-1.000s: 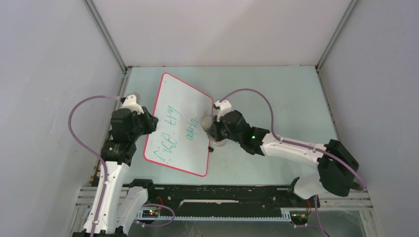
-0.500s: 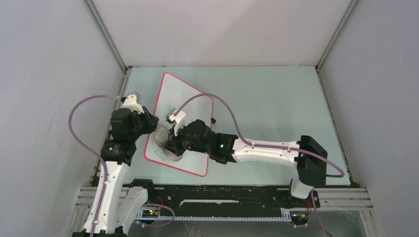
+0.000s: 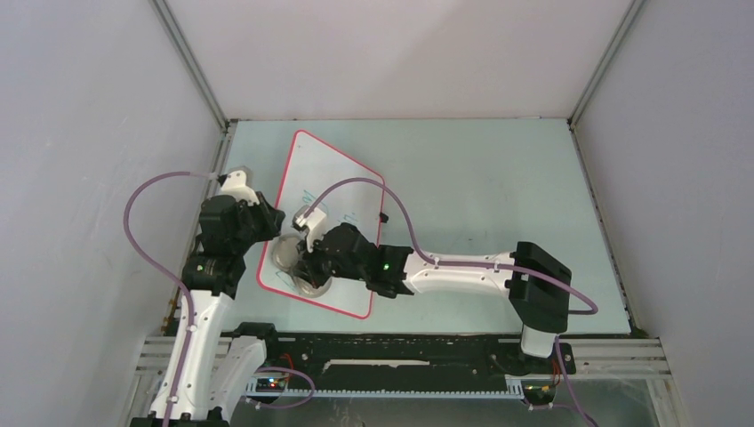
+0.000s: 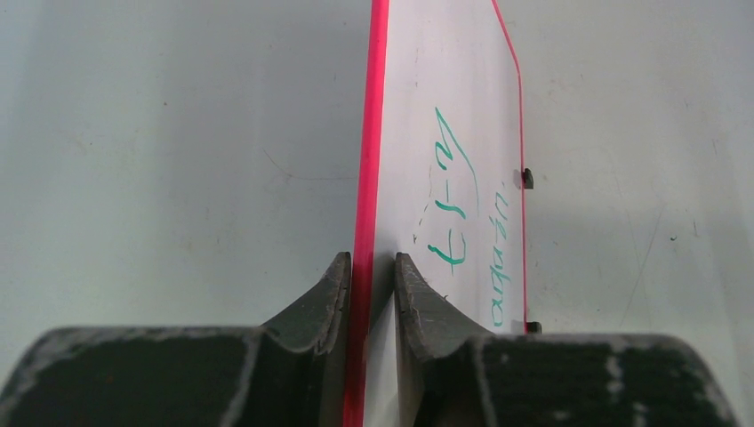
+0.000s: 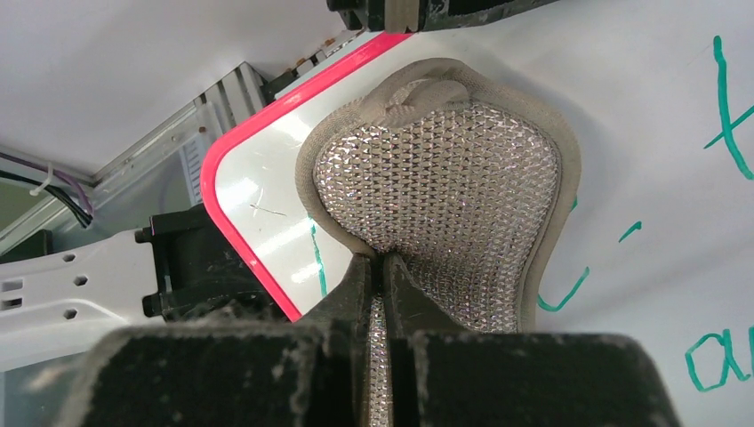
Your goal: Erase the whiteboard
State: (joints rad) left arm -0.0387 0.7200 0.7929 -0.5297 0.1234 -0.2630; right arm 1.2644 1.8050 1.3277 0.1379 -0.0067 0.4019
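Observation:
The whiteboard (image 3: pixel 336 182), white with a red-pink rim, lies slanted on the table at centre left. My left gripper (image 3: pixel 272 222) is shut on its left rim; in the left wrist view the fingers (image 4: pixel 372 267) pinch the red edge. Green handwriting (image 4: pixel 458 178) remains on the board's far half. My right gripper (image 3: pixel 307 267) is shut on a grey knobbly cloth pad (image 5: pixel 440 187). It presses the pad flat on the board near the near-left corner. Green strokes (image 5: pixel 725 89) show to the pad's right.
The pale green table (image 3: pixel 480 178) is enclosed by white walls on three sides. A black metal rail (image 3: pixel 400 365) runs along the near edge. Small black clips (image 3: pixel 383 216) sit on the board's right edge. My right arm lies across the board's near part.
My right arm has swept the pad from the board's right edge across to its near-left corner. Much of the green writing in that path is still there. The left gripper has stayed on the rim.

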